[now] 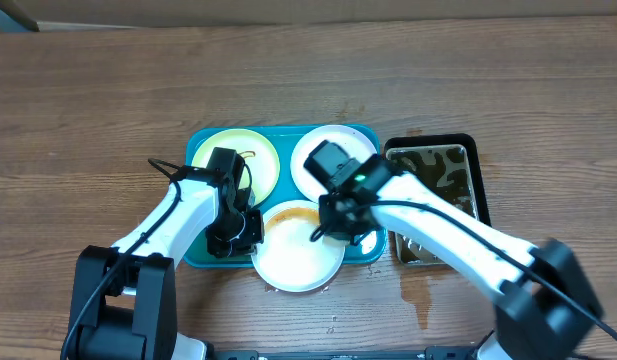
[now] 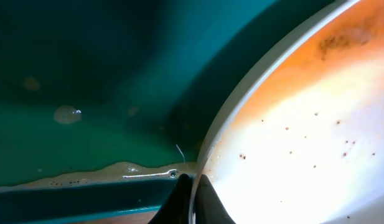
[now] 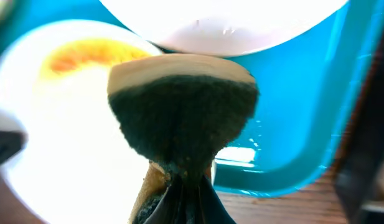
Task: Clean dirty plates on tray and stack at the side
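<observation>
Where your left gripper (image 2: pixel 192 200) enters the left wrist view, you see only two dark fingertips at the bottom edge. They are pinched almost together on the thin rim of the nearest round white plate (image 2: pixel 304 143), and the rest of the claw is cut off. From overhead, the left gripper (image 1: pixel 240 232) is in plain view at the end of its arm, at that plate's left edge. The nearest round white plate (image 1: pixel 298 255) lies at the near side of the large teal-blue rectangular plastic tray (image 1: pixel 286 135), and its front overhangs the rim onto the wooden table (image 1: pixel 88 100). An orange-brown smear (image 1: pixel 293 212) marks its far edge. Glare washes out most of its surface in both wrist views, leaving only dark specks. A thin line of brown water (image 2: pixel 104 173) sits along the tray floor beside it. Your right gripper (image 3: pixel 187 200) is clamped on a yellow sponge with a dark green scouring face (image 3: pixel 182 118), squeezing it to a narrow waist. The sponge fills the middle of the view and hides the finger pads, and you cannot tell whether it touches the plate below. Behind it, the second round white plate (image 3: pixel 223 18) is cut off by the top edge, and overhead your right arm covers part of it. The pale yellow-green round plate (image 1: pixel 210 150) sits at the tray's far left, partly under your left arm. The black rectangular pan of murky water (image 1: pixel 428 140) stands just right of the tray, its near end crossed by your right arm.
</observation>
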`<state>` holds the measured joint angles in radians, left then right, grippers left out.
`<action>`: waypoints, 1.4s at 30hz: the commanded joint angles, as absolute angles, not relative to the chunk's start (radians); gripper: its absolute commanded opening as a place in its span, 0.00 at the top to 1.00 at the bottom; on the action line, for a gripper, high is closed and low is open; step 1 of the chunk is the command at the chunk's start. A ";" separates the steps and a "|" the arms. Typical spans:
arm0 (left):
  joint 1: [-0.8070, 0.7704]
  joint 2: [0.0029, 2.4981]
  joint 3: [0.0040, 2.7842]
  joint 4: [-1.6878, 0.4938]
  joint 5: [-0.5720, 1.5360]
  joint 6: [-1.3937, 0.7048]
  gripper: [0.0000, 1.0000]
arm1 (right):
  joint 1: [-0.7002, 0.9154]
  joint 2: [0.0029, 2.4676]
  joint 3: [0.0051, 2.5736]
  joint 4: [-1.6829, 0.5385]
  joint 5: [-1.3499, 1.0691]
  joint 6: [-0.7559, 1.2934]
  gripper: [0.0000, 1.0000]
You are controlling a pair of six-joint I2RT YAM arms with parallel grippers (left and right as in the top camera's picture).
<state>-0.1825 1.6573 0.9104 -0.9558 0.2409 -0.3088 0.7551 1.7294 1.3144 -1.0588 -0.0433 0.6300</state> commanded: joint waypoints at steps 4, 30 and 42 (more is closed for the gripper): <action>-0.177 1.666 0.978 -0.981 0.204 -0.322 0.96 | 0.665 1.592 1.311 -1.078 0.000 0.595 0.96; -0.261 1.356 1.071 -1.110 -0.347 -0.506 0.96 | 0.138 1.551 1.251 -1.161 0.112 0.437 0.96; -0.583 1.348 1.071 -1.072 -0.785 -0.539 0.96 | 0.138 1.555 1.183 -1.111 0.104 0.437 0.96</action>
<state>-0.5289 1.3643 1.0481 -1.0836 -0.5800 -0.4992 0.1379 1.5661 1.1839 -1.1191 0.1040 0.4435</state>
